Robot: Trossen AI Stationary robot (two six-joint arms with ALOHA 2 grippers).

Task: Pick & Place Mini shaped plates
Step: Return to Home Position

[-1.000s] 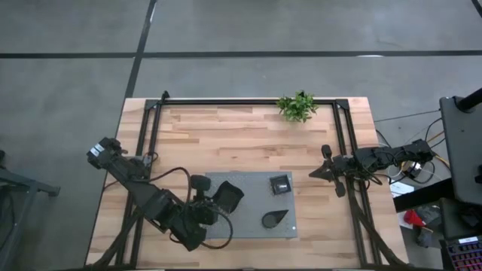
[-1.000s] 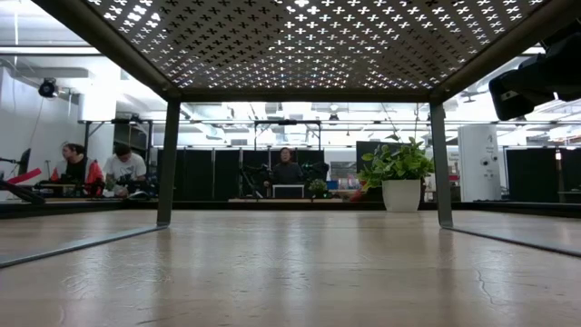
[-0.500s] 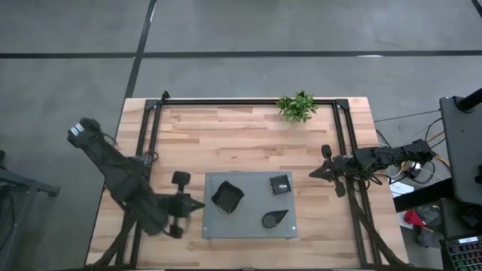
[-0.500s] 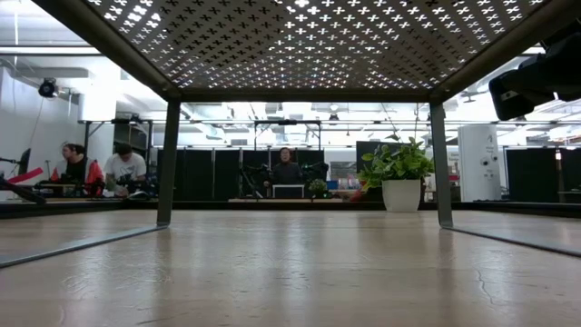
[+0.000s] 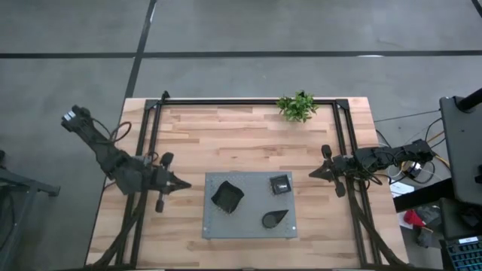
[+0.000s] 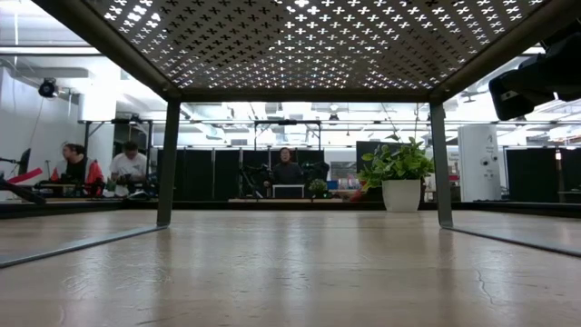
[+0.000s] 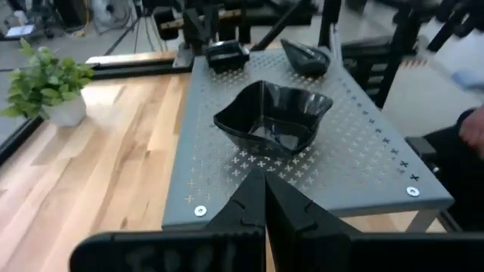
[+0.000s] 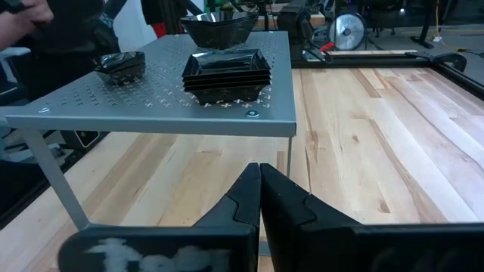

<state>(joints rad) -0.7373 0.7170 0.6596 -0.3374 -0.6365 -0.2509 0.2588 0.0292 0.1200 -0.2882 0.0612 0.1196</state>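
Plates first: three groups of glossy black mini shaped plates (image 7: 276, 121) sit on the grey perforated shelf (image 5: 245, 227), which stands on legs above the wooden table (image 5: 226, 143). Nearest the left arm is the distorted square plate stack (image 5: 227, 196), deep and bowl-like, with a wavy raised rim and pinched corners. Over toward the right arm, at the shelf's back corner on the plant's side, there's the small square stack (image 5: 281, 184), tidy straight-rimmed dishes piled one on another, with several layers showing in the right wrist view. In front of that lies the teardrop plate (image 5: 275, 218), round at one end and drawn to a point at the other; whether more lie under it cannot be told. Each group stands apart from the others. Left gripper (image 5: 181, 185) hovers just beside the shelf's left edge, fingers pressed together and gripping nothing. Right gripper (image 5: 316, 172) waits off the shelf's right side, fingers likewise closed and empty. Green plant (image 5: 297, 106) in its white pot (image 7: 66, 112) stands at the table's back edge.
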